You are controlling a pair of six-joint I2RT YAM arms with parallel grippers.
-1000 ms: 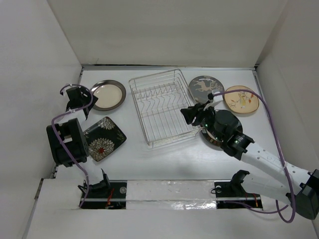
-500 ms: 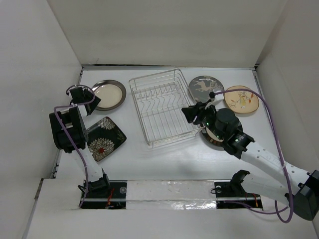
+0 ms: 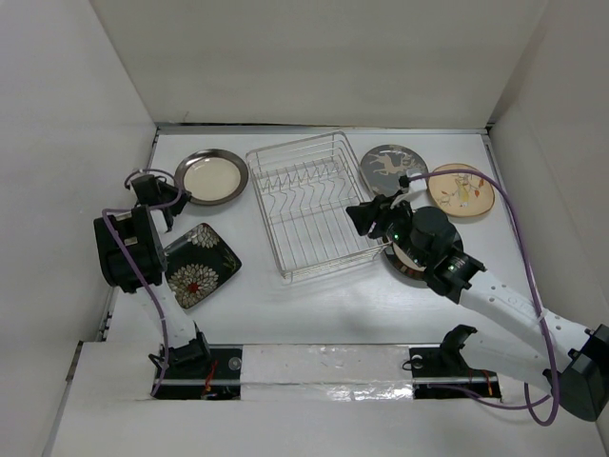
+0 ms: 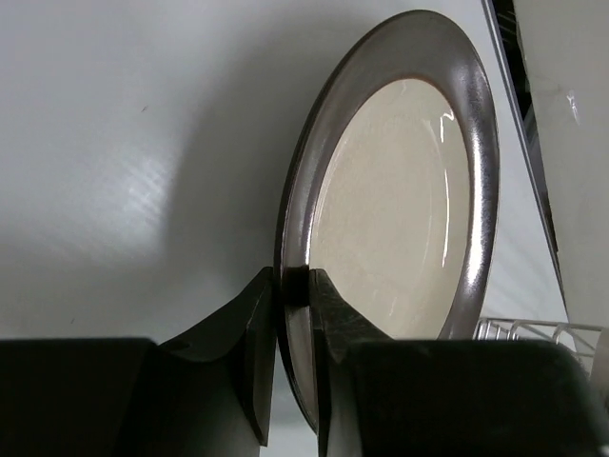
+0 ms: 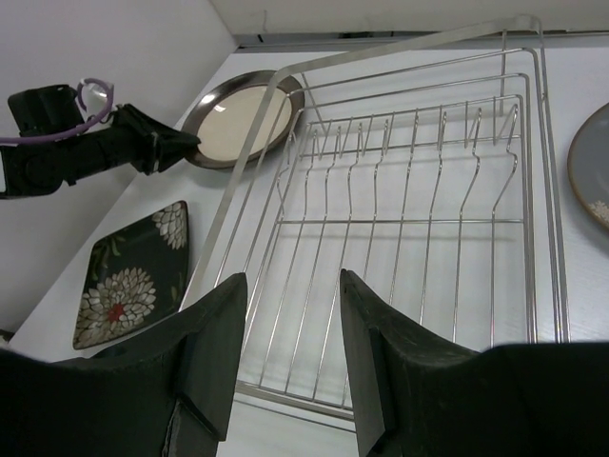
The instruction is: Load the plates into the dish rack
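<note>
A dark-rimmed round plate (image 3: 211,177) with a cream centre lies at the back left of the table. My left gripper (image 3: 174,198) is shut on its near-left rim; the left wrist view shows both fingers of that gripper (image 4: 295,286) pinching the rim of the plate (image 4: 400,190). The silver wire dish rack (image 3: 304,205) stands in the middle with nothing in it. My right gripper (image 3: 366,217) hovers open over the rack's right side, and through its jaws (image 5: 293,286) I see the rack wires (image 5: 381,221). A black square floral plate (image 3: 195,265) lies front left.
A grey deer plate (image 3: 388,164) and a tan plate (image 3: 461,188) lie right of the rack. Another dark-rimmed plate (image 3: 409,265) is mostly hidden under my right arm. White walls close in the table on the left, back and right.
My left gripper has gone from open to shut on the dark-rimmed plate's rim, and the plate has shifted slightly to the right. The right arm has stayed in place.
</note>
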